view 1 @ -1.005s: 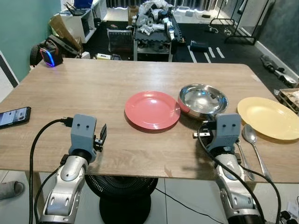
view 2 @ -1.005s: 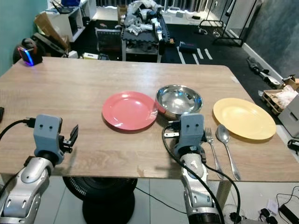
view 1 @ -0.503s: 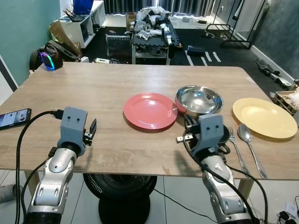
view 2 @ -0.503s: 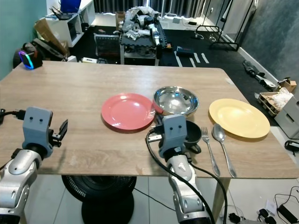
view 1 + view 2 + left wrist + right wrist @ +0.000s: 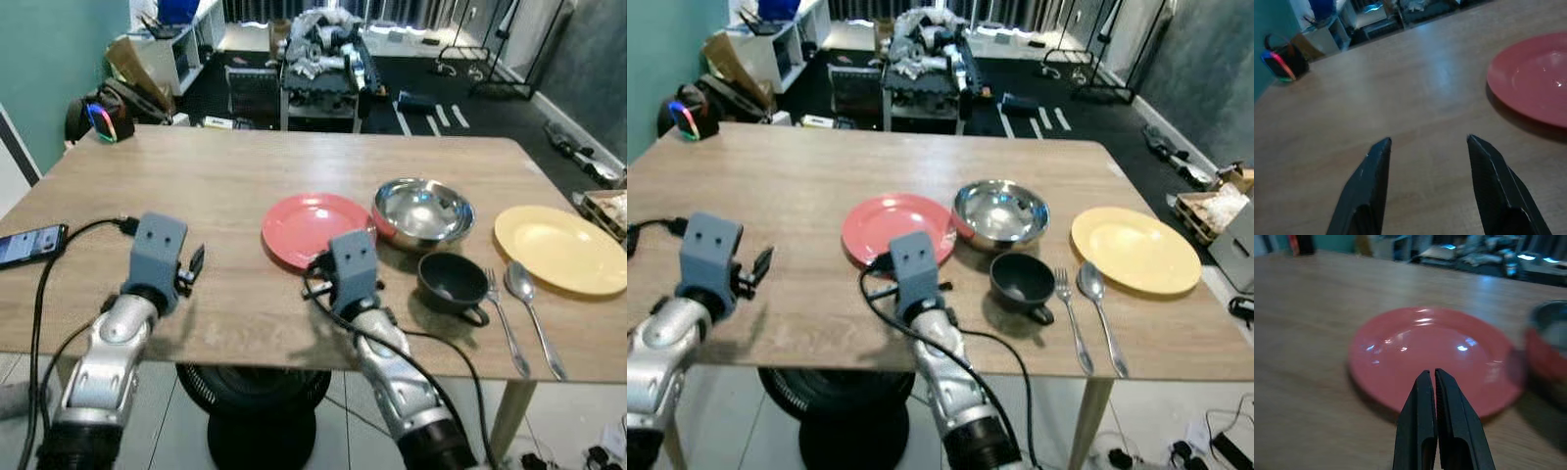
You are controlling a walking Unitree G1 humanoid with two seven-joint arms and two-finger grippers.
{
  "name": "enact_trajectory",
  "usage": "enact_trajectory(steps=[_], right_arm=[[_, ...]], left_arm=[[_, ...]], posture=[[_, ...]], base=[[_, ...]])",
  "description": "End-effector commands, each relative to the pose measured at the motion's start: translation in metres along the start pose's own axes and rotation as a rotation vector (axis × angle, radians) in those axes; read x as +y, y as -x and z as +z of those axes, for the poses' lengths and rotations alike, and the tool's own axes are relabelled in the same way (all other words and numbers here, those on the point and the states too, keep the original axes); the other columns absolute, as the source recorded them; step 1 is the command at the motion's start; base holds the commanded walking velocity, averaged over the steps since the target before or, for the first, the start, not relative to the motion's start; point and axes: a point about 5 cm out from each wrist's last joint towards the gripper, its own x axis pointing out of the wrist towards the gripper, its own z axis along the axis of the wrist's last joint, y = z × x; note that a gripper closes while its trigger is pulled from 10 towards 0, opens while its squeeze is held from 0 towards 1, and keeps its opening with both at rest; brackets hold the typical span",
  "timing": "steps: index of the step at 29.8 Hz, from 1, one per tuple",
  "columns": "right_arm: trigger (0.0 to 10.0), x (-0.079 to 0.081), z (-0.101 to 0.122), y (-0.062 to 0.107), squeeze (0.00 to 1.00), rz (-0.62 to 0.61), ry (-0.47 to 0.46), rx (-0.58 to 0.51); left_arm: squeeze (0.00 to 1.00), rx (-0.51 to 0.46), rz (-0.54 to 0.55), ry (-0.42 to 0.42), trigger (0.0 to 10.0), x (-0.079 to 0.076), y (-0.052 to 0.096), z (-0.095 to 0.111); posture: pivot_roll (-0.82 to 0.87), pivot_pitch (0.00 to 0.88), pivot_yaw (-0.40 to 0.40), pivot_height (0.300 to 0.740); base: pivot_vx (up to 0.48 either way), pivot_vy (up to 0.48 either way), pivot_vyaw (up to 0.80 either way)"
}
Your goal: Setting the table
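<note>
Nearby, right tool (image 5: 1430,377) pinched together faces red plate (image 5: 1430,352); left tool (image 5: 1427,142) spread apart

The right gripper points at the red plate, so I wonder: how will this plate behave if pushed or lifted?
The red plate looks rigid, and its glossy highlights suggest a slippery surface. Flat and shallow on the wooden table, it would probably slide rather than tip. Its low rim offers little grip.

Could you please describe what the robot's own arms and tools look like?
Both arms are silver, rounded metal segments. Each wrist carries a blue-grey boxy housing with two small dark holes, and a black cable loops from it back along the arm. The left tool and the right tool each have two long, tapered, matte black fingers.
</note>
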Motion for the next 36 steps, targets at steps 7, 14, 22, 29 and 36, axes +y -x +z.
enact_trajectory(steps=[7, 14, 22, 29, 36], right_arm=[[10.0, -0.069, -0.006, 0.022, 1.00, -0.232, 0.003, -0.004], [10.0, -0.093, 0.014, 0.046, 1.00, -0.241, -0.001, -0.105], [10.0, -0.087, 0.113, 0.057, 0.00, -0.097, -0.279, -0.468], [10.0, -0.084, 0.131, 0.064, 0.00, -0.066, -0.256, -0.494], [10.0, -0.086, 0.132, 0.075, 0.00, -0.052, -0.239, -0.436]], left_arm=[[0.00, 0.030, -0.111, -0.035, 10.0, -0.016, -0.035, 0.004], [0.00, 0.044, -0.182, -0.056, 10.0, -0.030, -0.059, 0.013], [0.00, 0.046, -0.313, 0.032, 10.0, -0.044, -0.075, 0.023], [0.00, 0.110, -0.238, 0.091, 10.0, -0.032, -0.078, 0.016], [0.00, 0.190, -0.271, 0.134, 10.0, -0.022, -0.070, -0.005]], posture=[[-0.01, 0.049, 0.090, 0.740], [-0.07, 0.073, 0.116, 0.740], [-0.16, 0.106, 0.157, 0.740], [-0.21, 0.141, 0.154, 0.740], [-0.25, 0.183, 0.137, 0.740]], base=[[0.000, 0.000, 0.00], [0.000, 0.000, 0.00], [0.000, 0.000, 0.00], [0.000, 0.000, 0.00], [0.000, 0.000, 0.00]])
